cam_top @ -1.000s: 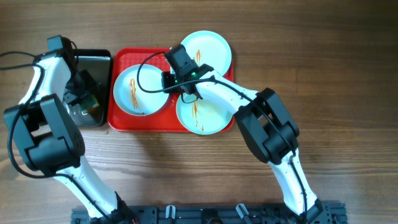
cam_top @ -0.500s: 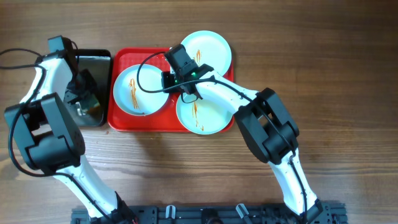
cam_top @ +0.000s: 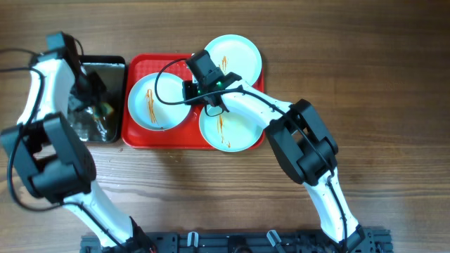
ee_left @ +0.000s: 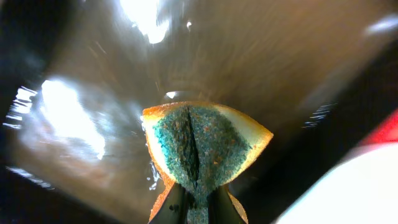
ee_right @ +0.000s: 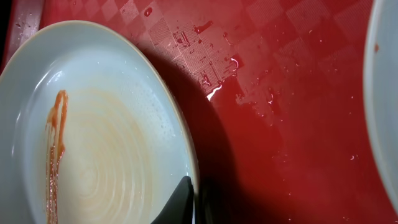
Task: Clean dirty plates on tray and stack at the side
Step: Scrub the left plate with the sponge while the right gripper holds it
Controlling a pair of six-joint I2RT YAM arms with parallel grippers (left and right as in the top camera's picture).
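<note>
So my left fingers [ee_left: 198, 206] clench the sponge [ee_left: 202, 146] over the pan [cam_top: 109, 70], likely to wet it, while my right fingers [cam_top: 211, 105] pinch a streaked plate [ee_right: 93, 143] by its rim on the tray [ee_right: 280, 93], probably steadying it for wiping.

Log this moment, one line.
left gripper: shut on sponge, over black pan | right gripper: at rim of streaked plate, grip unclear | stack: none

Wooden table [cam_top: 373, 77], red tray [cam_top: 160, 140], black pan [cam_top: 116, 69]
</note>
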